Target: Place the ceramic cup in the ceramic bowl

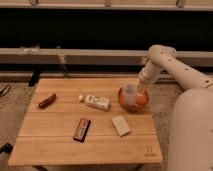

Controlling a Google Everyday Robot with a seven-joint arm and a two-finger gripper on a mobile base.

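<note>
The ceramic bowl (141,101), orange inside with a darker rim, stands on the right part of the wooden table (60,145). The small white ceramic cup (130,92) stands inside the bowl at its left side. My gripper (140,87) is at the end of the white arm, directly over the bowl and right beside the cup's upper right edge.
A white bottle with a label (96,102) lies left of the bowl. A pale rectangular block (120,125) and a dark snack bar (82,128) lie nearer the front. A red-brown object (47,100) lies at the left. The robot's white body (192,130) stands right of the table.
</note>
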